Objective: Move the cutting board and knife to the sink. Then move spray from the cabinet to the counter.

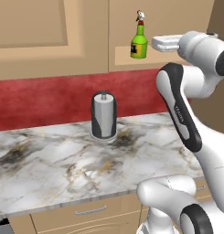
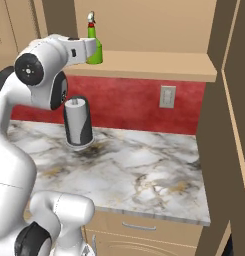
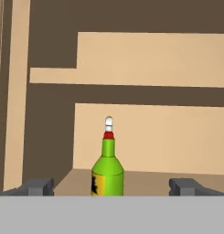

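Standing upright on the cabinet shelf (image 3: 145, 176), the spray (image 3: 107, 171) sits at twelve o'clock between my spread tool (image 3: 113, 186) fingers, untouched.

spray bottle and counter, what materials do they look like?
Spray: glossy yellow-green body, probably plastic, possibly glass; yellow label, red trigger, white nozzle. Counter: polished marble-look stone, white-grey with brown and black veining; being rendered, it could equally be laminate.

One green spray bottle (image 1: 139, 42) at upper center. One grey paper-towel roll (image 1: 104, 115) at center. One marble counter (image 1: 49, 169) across the lower frame. One wall outlet (image 2: 167, 96) at center right.
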